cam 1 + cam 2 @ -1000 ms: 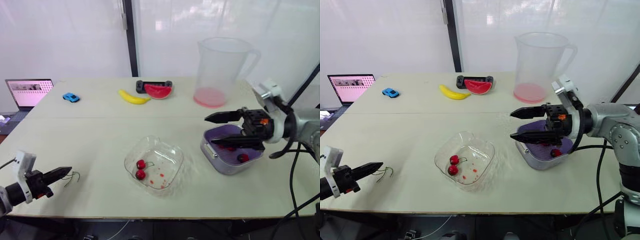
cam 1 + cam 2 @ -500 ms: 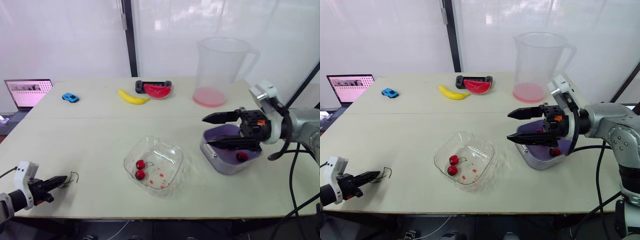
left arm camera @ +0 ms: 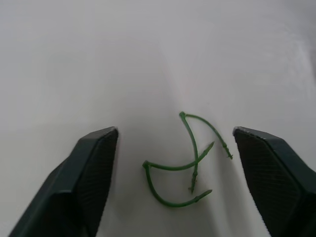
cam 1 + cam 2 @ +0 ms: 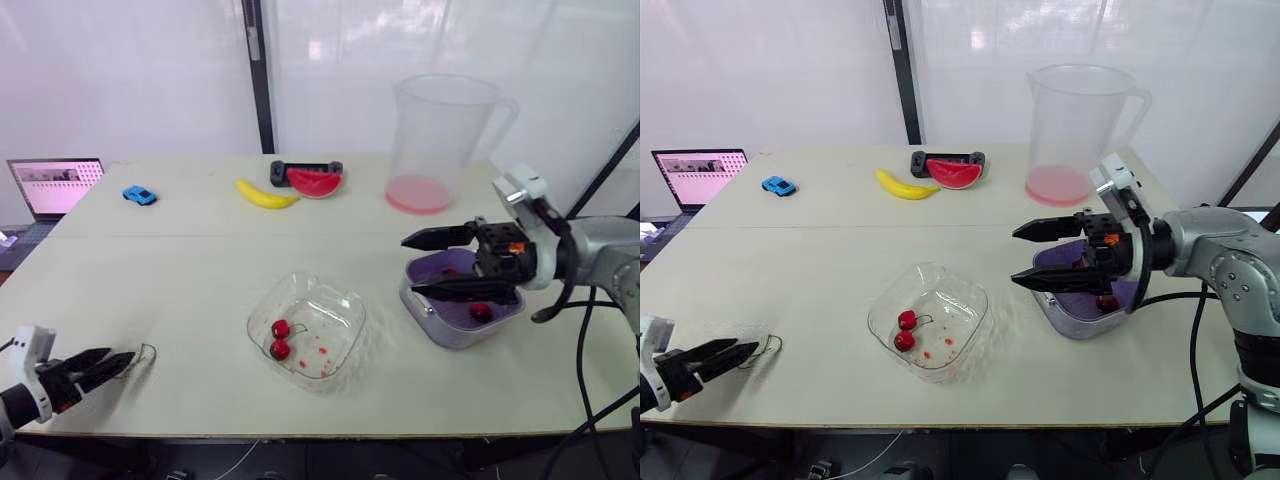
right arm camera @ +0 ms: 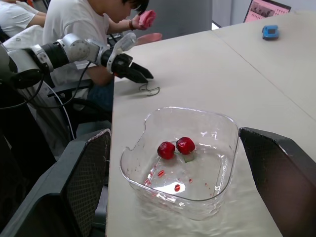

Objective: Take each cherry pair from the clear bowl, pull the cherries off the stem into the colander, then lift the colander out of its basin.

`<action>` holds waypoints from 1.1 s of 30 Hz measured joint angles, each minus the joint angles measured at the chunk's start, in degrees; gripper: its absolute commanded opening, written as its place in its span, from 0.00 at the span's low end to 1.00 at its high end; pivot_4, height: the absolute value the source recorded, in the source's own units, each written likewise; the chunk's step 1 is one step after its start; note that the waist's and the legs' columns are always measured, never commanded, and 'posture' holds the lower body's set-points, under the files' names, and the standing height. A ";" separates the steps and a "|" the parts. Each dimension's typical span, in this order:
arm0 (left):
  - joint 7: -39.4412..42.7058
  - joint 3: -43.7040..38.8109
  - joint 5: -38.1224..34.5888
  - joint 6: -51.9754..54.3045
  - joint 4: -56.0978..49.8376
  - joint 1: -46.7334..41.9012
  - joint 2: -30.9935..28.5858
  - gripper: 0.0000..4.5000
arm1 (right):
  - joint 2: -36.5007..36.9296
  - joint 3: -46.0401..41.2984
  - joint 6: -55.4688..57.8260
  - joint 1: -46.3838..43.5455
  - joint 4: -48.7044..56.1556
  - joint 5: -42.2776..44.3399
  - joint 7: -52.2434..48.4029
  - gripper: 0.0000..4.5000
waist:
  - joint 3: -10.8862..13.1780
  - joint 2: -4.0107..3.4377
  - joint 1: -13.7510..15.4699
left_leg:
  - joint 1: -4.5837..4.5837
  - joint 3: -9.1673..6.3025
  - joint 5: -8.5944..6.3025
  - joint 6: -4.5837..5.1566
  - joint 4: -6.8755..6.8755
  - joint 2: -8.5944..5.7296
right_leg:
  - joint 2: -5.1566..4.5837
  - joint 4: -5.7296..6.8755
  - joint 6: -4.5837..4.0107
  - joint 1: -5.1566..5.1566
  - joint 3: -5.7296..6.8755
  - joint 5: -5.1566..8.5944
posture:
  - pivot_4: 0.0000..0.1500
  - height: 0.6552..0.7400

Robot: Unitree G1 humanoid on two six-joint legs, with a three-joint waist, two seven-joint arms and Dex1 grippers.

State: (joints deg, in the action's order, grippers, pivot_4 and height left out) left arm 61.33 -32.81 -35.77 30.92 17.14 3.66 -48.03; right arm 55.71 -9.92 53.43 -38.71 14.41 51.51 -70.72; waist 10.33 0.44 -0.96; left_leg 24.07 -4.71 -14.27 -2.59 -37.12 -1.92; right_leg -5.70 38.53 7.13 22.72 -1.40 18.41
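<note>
Right gripper (image 4: 1014, 257) spread wide, empty, hovering at the colander (image 4: 440, 270) edge nearest the clear bowl (image 4: 970, 300), tips aimed bowlward. Left gripper (image 3: 175, 132) also parted, empty, low at the table's near left corner, two bare stems (image 3: 190, 158) lying between its fingers. One cherry pair (image 4: 906, 330) remains in the bowl; loose cherries (image 4: 481, 312) sit in the purple colander, which is seated in its grey basin (image 4: 450, 335). Judged step: between pairs, last pickup pending. Next move calls for a reach over the bowl rim and a pinch low on the stem. Pitcher (image 4: 440, 140), banana (image 4: 265, 195), watermelon slice (image 4: 315, 181), toy car (image 4: 140, 195), laptop (image 4: 55, 185) stand well apart; nothing blocks.
</note>
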 measured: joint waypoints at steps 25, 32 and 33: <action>8.27 2.91 -18.51 14.18 -35.28 -12.30 -14.27 0.85 | 1.50 1.18 8.83 2.34 13.73 2.07 18.48 1.00 | 0.01 -0.06 -0.28 | 0.00 0.06 -0.02 0.03 0.04 0.09 | 0.11 -0.11 0.01 -0.03 -0.02 -0.01 | 1.00 1.00; 6.95 2.99 -18.41 12.76 -37.99 -11.09 -11.51 0.85 | -8.28 11.61 30.33 -18.71 8.10 6.95 28.97 1.00 | 0.01 -0.05 -0.39 | -0.01 0.04 -0.02 0.03 0.07 0.18 | 0.17 -0.13 -0.04 -0.01 -0.01 -0.02 | 1.00 1.00; 6.89 3.13 -18.40 12.31 -38.51 -11.10 -11.30 0.85 | -10.62 12.89 33.07 -20.45 7.19 7.45 30.12 1.00 | 0.01 -0.05 -0.38 | -0.01 0.03 -0.02 0.03 0.08 0.19 | 0.19 -0.13 -0.04 0.00 -0.01 -0.02 | 1.00 1.00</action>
State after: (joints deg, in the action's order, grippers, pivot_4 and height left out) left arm 68.22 -29.68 -54.17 43.24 -21.37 -7.43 -59.33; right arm 45.09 2.97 86.50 -59.16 21.60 58.96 -40.60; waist 10.34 0.38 -1.34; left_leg 24.06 -4.68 -14.29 -2.56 -37.04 -1.73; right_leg -5.51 38.40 7.08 22.72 -1.41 18.39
